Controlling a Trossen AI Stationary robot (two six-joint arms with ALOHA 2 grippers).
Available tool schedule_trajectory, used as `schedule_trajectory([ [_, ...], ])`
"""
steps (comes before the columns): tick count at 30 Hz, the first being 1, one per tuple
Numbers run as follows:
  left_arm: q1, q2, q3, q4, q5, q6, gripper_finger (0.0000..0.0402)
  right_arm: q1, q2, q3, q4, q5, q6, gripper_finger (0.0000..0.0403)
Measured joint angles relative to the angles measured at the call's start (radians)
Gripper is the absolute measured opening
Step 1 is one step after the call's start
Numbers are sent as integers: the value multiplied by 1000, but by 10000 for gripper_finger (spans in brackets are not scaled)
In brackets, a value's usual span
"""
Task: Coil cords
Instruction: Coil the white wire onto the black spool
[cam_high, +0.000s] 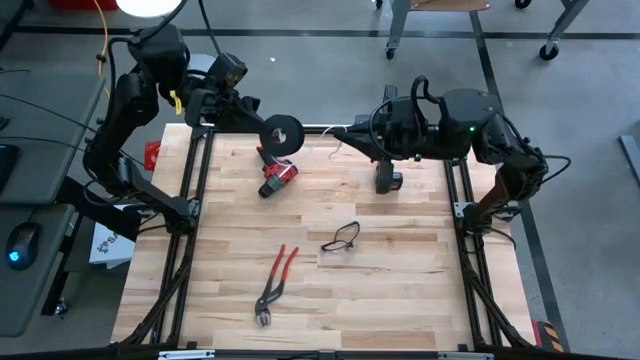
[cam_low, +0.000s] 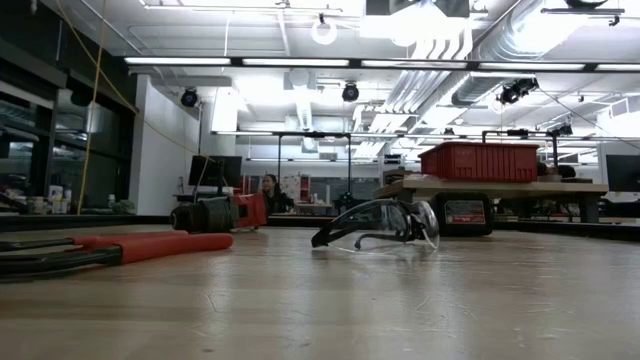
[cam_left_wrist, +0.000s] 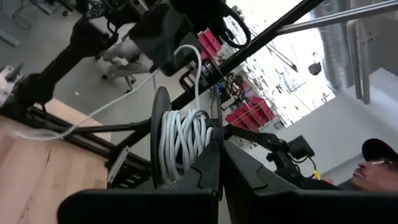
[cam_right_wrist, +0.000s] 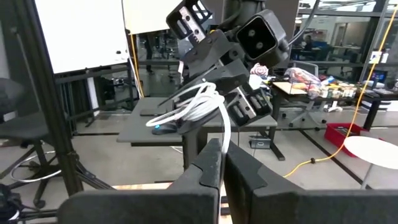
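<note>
The black spool (cam_high: 283, 132), with white cord coils (cam_left_wrist: 183, 140) wound on it, hangs above the table's far edge with my left gripper (cam_high: 260, 120) shut on it. From the spool the white cord (cam_high: 318, 128) runs to my right gripper (cam_high: 345, 131), which is shut on it. Past that gripper a loose tail (cam_left_wrist: 93, 115) of the cord trails down toward the table. Both grippers point about level, facing each other. In the low view neither gripper shows. My left gripper pinches the edge of one flange (cam_left_wrist: 213, 134) of the spool between its two fingers, coming level from the table's left. The spool is lifted clear of the table. My right gripper pinches the white cord (cam_right_wrist: 225, 134) between its two fingers, level from the table's right. The stretch of cord from the fingers to the spool (cam_right_wrist: 193, 102) bows in a loose arc. The tail hangs slack.
A red and black power tool (cam_high: 278, 178) lies near the far edge below the spool. Safety glasses (cam_high: 341, 236) sit mid-table and red-handled pliers (cam_high: 275, 283) nearer the front. A small black object (cam_high: 388, 180) stands under my right arm.
</note>
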Motion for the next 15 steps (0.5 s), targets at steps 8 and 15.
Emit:
schedule_trajectory([
  [8,2,-2,0,3,2,0,0,0,0,0,0,1,0,0],
  [15,2,-4,0,3,4,0,0,1,-1,0,0,-15,3,0],
])
